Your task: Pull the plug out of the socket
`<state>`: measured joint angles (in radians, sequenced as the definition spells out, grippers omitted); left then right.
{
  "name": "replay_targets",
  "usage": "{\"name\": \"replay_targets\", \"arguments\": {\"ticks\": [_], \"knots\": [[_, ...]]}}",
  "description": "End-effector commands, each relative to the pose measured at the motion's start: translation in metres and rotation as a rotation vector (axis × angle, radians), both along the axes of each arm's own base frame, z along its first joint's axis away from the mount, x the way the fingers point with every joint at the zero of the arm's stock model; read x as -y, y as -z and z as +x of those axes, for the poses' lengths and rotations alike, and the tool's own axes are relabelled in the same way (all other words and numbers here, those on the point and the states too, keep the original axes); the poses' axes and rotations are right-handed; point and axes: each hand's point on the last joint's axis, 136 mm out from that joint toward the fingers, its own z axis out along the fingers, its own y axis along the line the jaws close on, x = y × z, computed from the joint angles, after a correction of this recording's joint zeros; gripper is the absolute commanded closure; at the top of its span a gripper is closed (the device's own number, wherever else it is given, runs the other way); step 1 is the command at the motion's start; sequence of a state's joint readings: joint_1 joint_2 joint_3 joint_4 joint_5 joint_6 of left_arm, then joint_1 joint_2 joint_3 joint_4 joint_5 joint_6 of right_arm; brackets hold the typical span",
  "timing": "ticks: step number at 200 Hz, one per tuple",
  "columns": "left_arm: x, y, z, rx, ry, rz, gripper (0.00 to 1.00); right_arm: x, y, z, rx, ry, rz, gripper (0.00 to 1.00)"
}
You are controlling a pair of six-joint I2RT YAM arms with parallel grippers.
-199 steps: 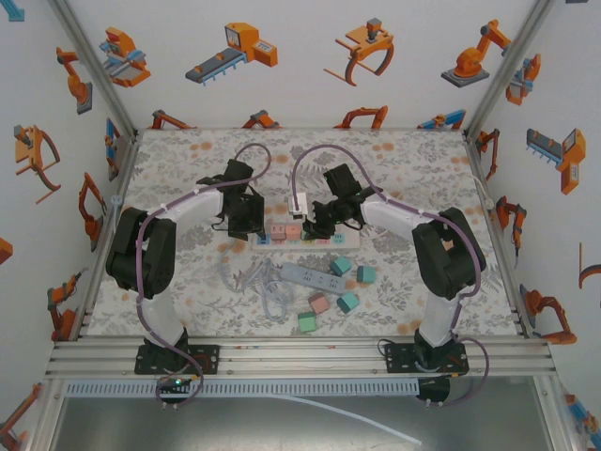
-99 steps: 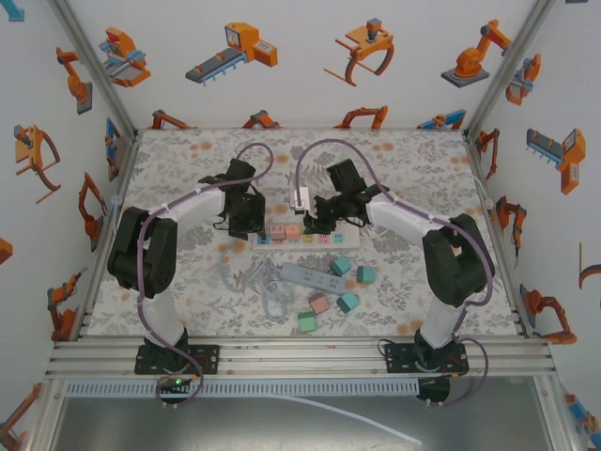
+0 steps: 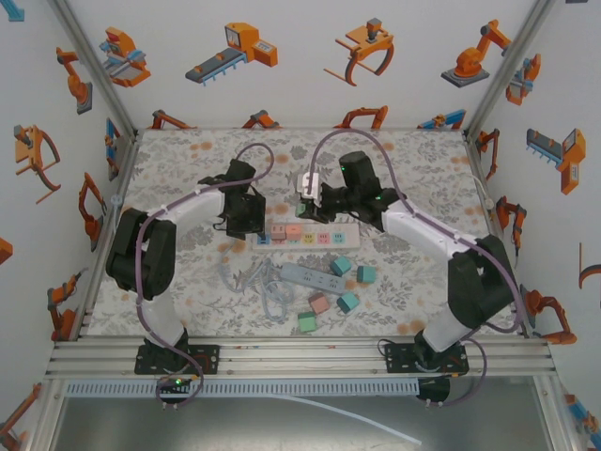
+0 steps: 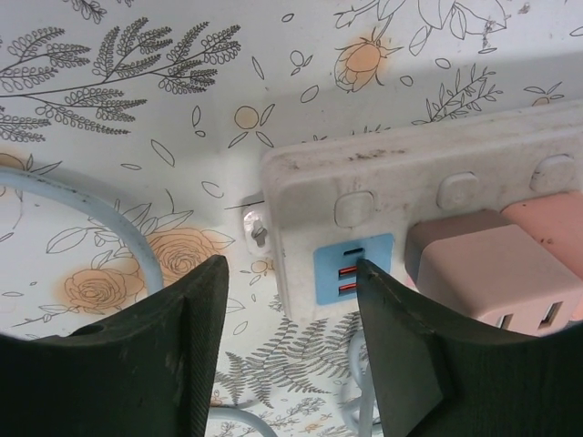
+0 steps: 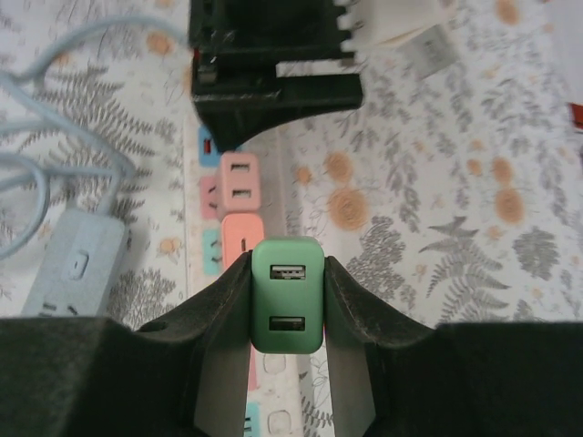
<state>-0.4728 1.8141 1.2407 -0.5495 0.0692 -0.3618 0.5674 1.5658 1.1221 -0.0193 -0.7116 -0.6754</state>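
Note:
A green plug with two USB ports sits clamped between the fingers of my right gripper, raised clear of the white power strip. From above, the right gripper hovers just behind the strip. A pink plug and an orange plug still sit in the strip. My left gripper is open at the strip's left end, one finger over the blue USB panel, next to the pink plug. Seen from overhead, the left gripper rests at that end.
A second grey-blue power strip lies nearer the bases with a tangle of pale cable at its left. Several loose teal and pink plugs are scattered around it. Frame walls close in the table on three sides.
My right gripper has risen and drawn back from the strip with the green plug in it. The left gripper has stayed at the strip's left end.

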Motion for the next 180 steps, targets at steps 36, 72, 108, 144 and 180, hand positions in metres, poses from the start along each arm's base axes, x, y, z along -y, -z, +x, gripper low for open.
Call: {"name": "replay_targets", "arguments": {"ticks": [36, 72, 108, 144, 180], "knots": [[-0.007, -0.050, 0.005, 0.127, 0.026, -0.089, 0.36, 0.041, -0.071, 0.021, -0.119, 0.384, 0.365, 0.97], [-0.001, -0.084, 0.002, 0.214, 0.058, -0.205, 0.34, 0.091, -0.065, 0.030, -0.348, 0.628, 0.512, 0.97], [0.014, -0.131, -0.011, 0.357, 0.176, -0.337, 0.33, 0.155, -0.033, 0.041, -0.670, 0.877, 0.683, 1.00], [0.040, -0.184, -0.044, 0.536, 0.398, -0.555, 0.32, 0.201, 0.028, 0.035, -0.922, 1.113, 0.698, 1.00], [0.059, -0.213, -0.084, 0.601, 0.624, -0.712, 0.30, 0.220, 0.075, 0.011, -1.000, 1.241, 0.725, 1.00]]}}
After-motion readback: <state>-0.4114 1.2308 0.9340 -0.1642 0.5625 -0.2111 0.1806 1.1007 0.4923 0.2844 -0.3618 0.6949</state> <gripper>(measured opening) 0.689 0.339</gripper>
